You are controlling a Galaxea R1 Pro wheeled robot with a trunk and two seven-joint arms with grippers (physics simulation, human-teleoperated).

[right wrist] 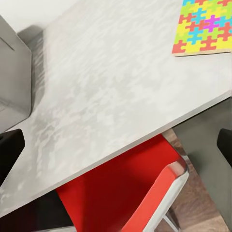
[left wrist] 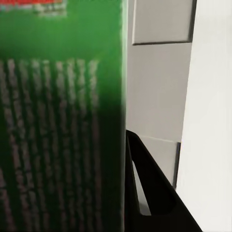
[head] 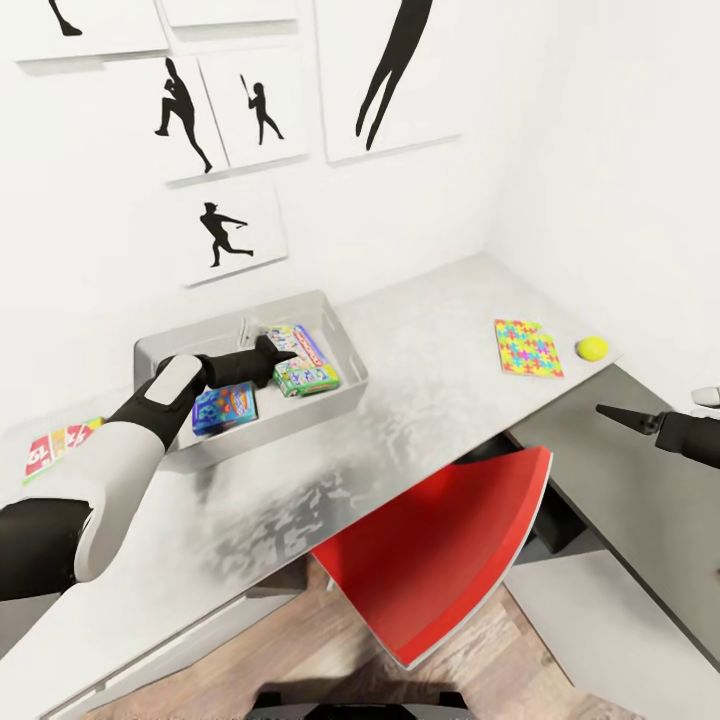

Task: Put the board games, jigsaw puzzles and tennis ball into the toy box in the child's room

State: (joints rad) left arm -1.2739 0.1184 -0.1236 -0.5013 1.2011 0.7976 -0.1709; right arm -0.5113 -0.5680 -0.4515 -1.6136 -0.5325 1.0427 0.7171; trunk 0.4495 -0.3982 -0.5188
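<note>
Grey toy box (head: 345,335) on our marbled worktop (head: 440,390) holds a blue game (head: 224,408); our left claw (head: 283,357) grips the green-white game (head: 305,372) inside it. Puzzle (head: 527,348) and tennis ball (head: 592,348) lie close together; the right claw (head: 612,415) hangs open.
</note>
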